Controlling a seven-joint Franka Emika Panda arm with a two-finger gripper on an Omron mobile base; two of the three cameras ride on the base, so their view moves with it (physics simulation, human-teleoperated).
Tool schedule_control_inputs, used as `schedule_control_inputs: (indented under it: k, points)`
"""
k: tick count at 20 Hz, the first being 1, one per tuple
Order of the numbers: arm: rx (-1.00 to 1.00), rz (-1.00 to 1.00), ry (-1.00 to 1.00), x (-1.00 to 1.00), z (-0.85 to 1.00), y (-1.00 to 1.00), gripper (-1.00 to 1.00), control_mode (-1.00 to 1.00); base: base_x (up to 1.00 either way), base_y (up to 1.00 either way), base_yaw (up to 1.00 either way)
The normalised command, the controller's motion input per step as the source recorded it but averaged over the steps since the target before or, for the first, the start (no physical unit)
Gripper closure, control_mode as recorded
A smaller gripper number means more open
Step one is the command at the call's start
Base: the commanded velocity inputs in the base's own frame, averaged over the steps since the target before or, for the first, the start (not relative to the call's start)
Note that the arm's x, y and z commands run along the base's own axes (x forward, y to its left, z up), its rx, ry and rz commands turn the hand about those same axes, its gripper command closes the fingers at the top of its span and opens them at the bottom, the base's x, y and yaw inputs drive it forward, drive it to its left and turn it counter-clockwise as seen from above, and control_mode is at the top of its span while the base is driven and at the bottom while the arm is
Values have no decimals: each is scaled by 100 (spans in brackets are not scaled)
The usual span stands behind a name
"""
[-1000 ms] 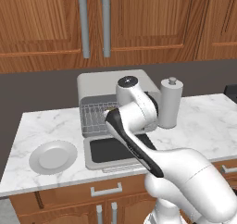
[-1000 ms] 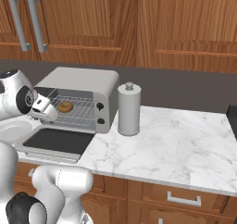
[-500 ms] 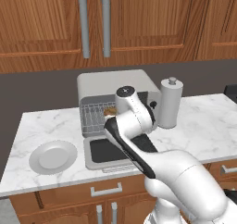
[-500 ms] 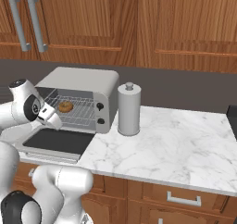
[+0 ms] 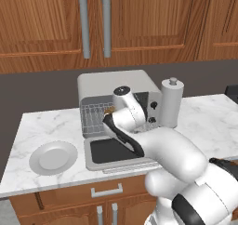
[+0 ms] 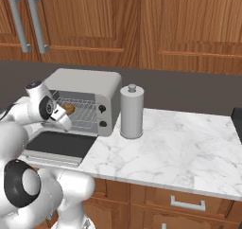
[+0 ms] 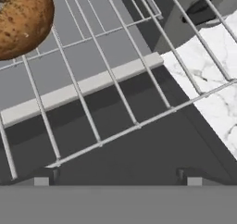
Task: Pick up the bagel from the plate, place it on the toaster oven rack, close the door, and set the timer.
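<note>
Left base view: plate [image 5: 53, 157] lower left on surface [image 5: 209, 117]; door [image 5: 116, 152] down flat, centre. Right base view: bagel [image 6: 69, 109] on toaster oven rack [image 6: 85, 113], mid-left. Hand view: bagel upper left; my end effector [image 7: 115, 181] spread, holding nothing.

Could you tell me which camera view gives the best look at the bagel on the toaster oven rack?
The hand view: the bagel sits large and close on the toaster oven rack, though cropped at the corner. The right base view shows it small inside the oven; in the left base view the arm hides most of it.
</note>
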Motion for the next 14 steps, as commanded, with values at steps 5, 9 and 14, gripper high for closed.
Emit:
schedule_control_inputs:
  k: [5, 9, 14]
  points:
    - [0, 0, 0, 66, -18, 0, -100, -100, 0, 0, 0]
    - [-1, 0, 0, 65, -17, 1, -100, -100, 0, 0, 0]
    - [-2, 0, -2, 47, -5, 6, -100, -100, 0, 0, 0]
